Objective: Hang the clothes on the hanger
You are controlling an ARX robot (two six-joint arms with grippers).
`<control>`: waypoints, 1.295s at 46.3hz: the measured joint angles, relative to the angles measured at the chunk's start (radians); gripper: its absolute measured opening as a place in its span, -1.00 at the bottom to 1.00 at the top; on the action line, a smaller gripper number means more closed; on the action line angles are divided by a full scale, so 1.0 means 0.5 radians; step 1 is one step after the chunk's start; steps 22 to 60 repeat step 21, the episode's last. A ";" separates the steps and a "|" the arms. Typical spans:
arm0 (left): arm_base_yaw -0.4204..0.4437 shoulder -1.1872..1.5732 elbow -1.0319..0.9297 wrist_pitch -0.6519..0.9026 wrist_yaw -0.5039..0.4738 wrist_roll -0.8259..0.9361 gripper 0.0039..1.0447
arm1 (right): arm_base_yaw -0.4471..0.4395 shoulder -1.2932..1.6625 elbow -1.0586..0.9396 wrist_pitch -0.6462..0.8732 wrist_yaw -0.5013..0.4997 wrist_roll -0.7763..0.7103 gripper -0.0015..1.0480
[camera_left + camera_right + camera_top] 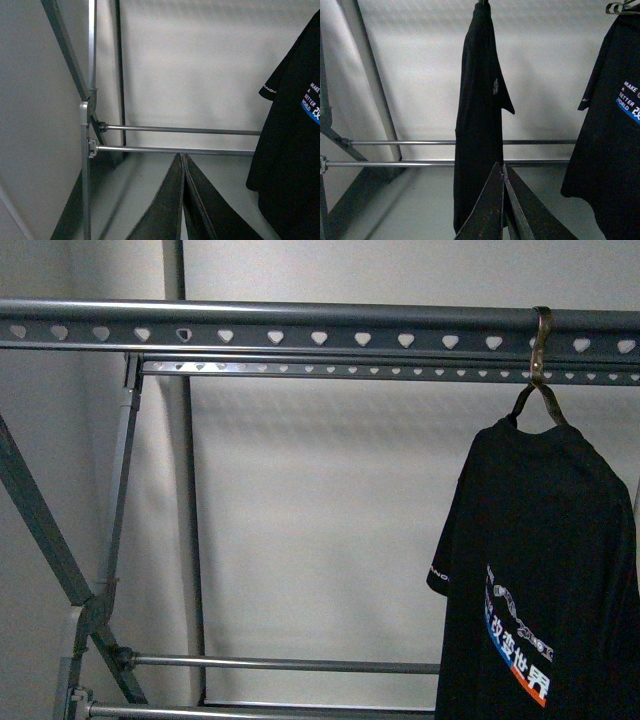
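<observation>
1. in the front view the grey drying rack (300, 337) fills the scene, its long top rail punched with a row of small heart-shaped holes and a second, thinner rail just behind it.
2. a black t-shirt (545, 580) hangs at the right end of that rail from a clothes hanger whose brown hook (542, 345) loops over the rail.
3. the shirt hangs free, with white lettering, chinese characters and a blue-and-orange stripe on its lower part.
4. the rack's crossed legs (60, 560) stand at the left, and two thin lower rods (290, 665) run from them toward the shirt.
5. neither arm shows in the front view.
6. in the left wrist view the left gripper (183, 162) points toward the lower rods, its two dark fingers pressed together at the tips with nothing between them.
7. the printed shirt's sleeve and blue patch sit at that view's edge, well apart from the gripper.
8. in the right wrist view the right gripper (502, 170) also has its fingers closed together and empty.
9. beyond it a second black shirt (477, 115) hangs edge-on in front of the lower rods, and the printed shirt hangs beside it.
</observation>
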 joint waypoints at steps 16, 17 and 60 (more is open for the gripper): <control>0.000 -0.002 0.000 0.000 0.000 0.000 -0.94 | 0.000 -0.095 -0.108 0.016 0.000 0.000 -0.95; 0.000 -0.002 0.000 0.000 0.000 0.000 -0.94 | 0.000 -0.095 -0.108 0.016 0.000 0.000 -0.95; 0.000 -0.002 0.000 0.000 0.000 0.000 -0.94 | 0.000 -0.095 -0.108 0.016 0.000 -0.004 -0.80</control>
